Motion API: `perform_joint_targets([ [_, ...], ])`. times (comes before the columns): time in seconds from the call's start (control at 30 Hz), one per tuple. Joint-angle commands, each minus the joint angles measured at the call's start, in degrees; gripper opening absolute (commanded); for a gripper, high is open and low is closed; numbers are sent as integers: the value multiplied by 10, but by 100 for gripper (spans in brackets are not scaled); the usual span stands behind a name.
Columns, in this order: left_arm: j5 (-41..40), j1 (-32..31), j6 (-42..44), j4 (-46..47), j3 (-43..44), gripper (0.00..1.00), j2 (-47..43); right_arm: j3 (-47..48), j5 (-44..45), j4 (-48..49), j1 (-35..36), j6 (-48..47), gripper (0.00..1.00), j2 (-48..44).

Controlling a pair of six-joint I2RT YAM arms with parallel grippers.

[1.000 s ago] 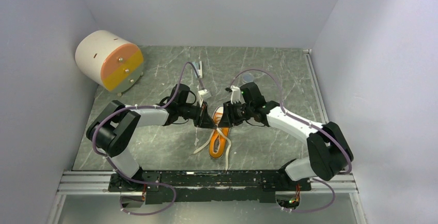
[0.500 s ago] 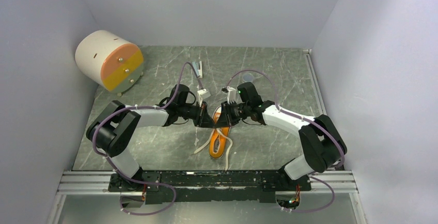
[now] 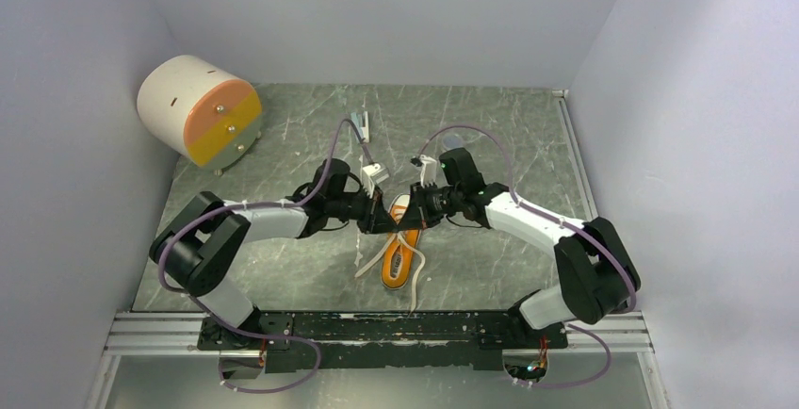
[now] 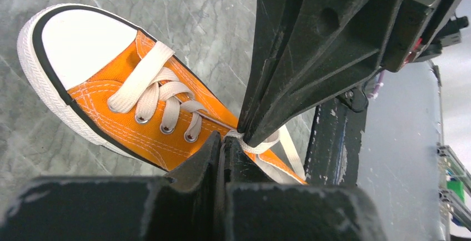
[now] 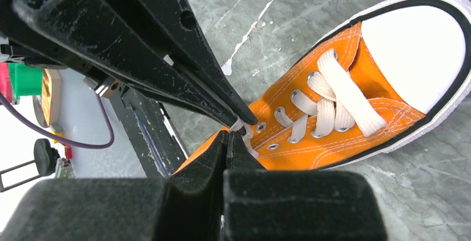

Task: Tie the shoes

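Grey marbled desk (image 3: pixel 283 145), boxed in by pale walls (image 3: pixel 377 13), a white-and-orange drum (image 3: pixel 198 107) in its far left corner. I see the orange sneaker (image 3: pixel 396 263) mid-desk, toe pointing away from the arms. Left fingers (image 4: pixel 222 144) and right fingers (image 5: pixel 228 138) meet tip to tip, both pinched tight on its white laces (image 4: pixel 147 85).

Top view: shoe (image 3: pixel 396 266) front partly hidden under left pincer (image 3: pixel 384 226), right pincer (image 3: pixel 412 218); grip on lace (image 3: pixel 372 260) too small to tell. Wrist views: heel hidden behind pincers, lower frame.
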Motion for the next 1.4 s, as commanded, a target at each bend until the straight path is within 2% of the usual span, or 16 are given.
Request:
perform_joint_targets([
  [0.0,-108,-17,-24,49,-25,5,-15,2,-29,-5,-5,23,0,-15],
  [0.13,-139,-24,-41,76,-42,5,-23,-9,-67,40,-4,68,0,-21],
  [0.3,-125,-43,-85,146,-54,5,8,-55,-94,191,4,200,0,-23],
  [0.47,-113,-45,-162,285,-95,5,43,-90,-116,265,9,280,12,-22],
  [0.6,-108,-45,-187,340,-107,5,60,-69,-148,196,8,249,29,-28],
  [0.7,-109,-45,-173,324,-107,5,53,-32,-137,52,-18,144,40,-46],
  [0.77,-109,-43,-167,317,-108,5,47,-27,-120,-11,-56,93,44,-59],
  [0.83,-110,-41,-161,308,-106,5,44,-27,-97,-51,-94,58,44,-62],
  [0.93,-119,-41,-147,284,-103,5,34,-18,-63,-73,-111,23,40,-42],
  [1.1,-110,-41,-151,284,-92,5,38,-18,-100,-14,-107,49,24,16],
  [1.37,-89,-41,-169,309,-90,5,47,-67,-118,77,-88,111,22,34],
])
